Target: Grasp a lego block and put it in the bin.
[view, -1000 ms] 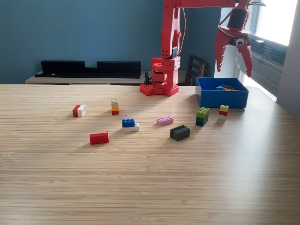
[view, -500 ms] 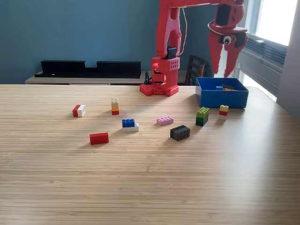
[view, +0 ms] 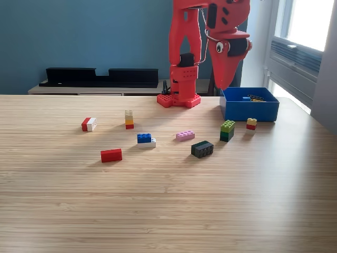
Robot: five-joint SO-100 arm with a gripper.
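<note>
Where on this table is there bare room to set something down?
The whole near half of the table, below the red block and black block, is bare. So is the far left beyond the red-white block. It is crowded around the green block beside the bin.

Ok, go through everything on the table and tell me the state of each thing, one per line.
pincer: raised, empty; open or shut unclear
bin: upright, open, a few blocks inside
red block: flat
blue and white block: stacked
pink block: flat
black block: flat
green block: stacked, upright
yellow and red block: beside bin, outside
</note>
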